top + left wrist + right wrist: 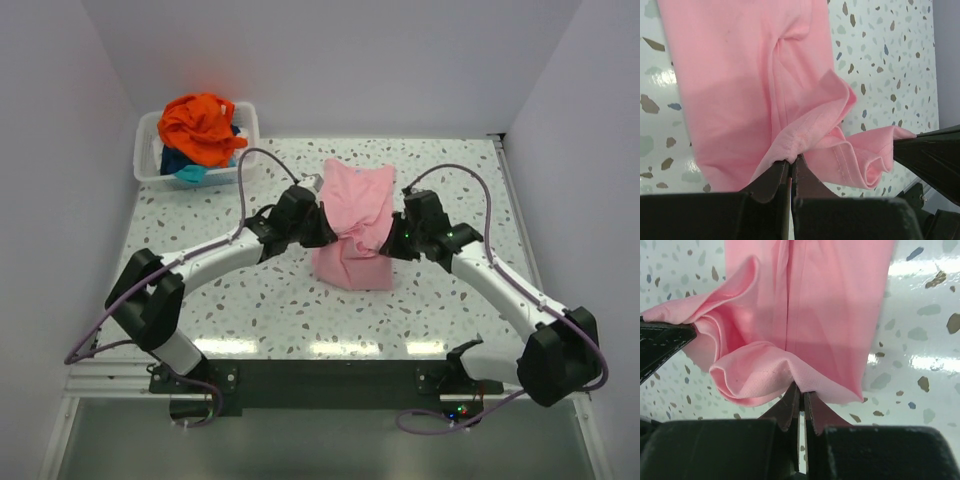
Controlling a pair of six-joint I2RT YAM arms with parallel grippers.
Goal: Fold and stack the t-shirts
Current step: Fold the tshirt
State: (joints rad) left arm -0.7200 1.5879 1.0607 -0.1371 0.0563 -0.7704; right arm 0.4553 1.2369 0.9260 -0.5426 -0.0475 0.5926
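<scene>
A light pink t-shirt [356, 222] lies partly folded in the middle of the speckled table. My left gripper [322, 232] is shut on its left edge, and in the left wrist view [791, 161] pinches a bunched fold of the pink t-shirt [740, 80]. My right gripper [392, 243] is shut on its right edge, and in the right wrist view [801, 391] pinches a fold of the pink t-shirt [830, 315]. Both lift the cloth's middle slightly. An orange t-shirt [202, 125] tops a pile with teal and dark blue shirts [186, 167].
A white plastic bin [148, 150] at the back left corner of the table holds the pile of shirts. White walls close in on the left, back and right. The table's raised rim [510, 190] runs along the right.
</scene>
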